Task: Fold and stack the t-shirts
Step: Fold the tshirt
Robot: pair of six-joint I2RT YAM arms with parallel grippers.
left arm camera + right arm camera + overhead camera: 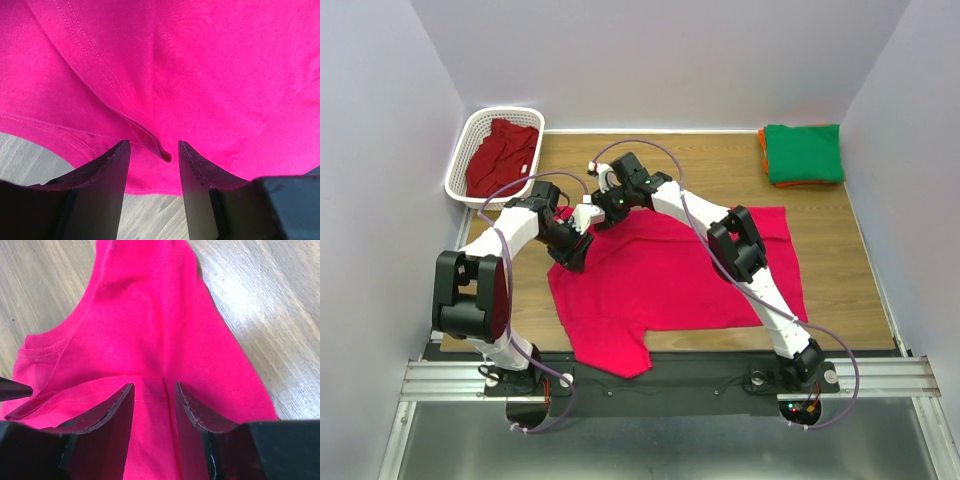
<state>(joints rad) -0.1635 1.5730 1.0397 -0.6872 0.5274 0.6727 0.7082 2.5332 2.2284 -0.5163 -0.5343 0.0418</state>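
Pink-red cloth fills both wrist views: the bright pink-red t-shirt (670,280) is spread mid-worktop (840,270), one sleeve hanging toward the near edge. The left hand (153,144) is about half open around a hem fold. The right hand (154,385) is likewise part open over a tented ridge of the same shirt at its far-left part. A fold is judged to be starting. Both pinches should be lifted together and kept level, and the edge carried across the shirt body so the hem lands straight. Slack between the hands should be pulled out first, or a diagonal crease is likely. The crimson t-shirt (500,160) is seen in the white basket (460,165), and the green t-shirt (805,150) is stacked on the orange t-shirt (762,150) far right.
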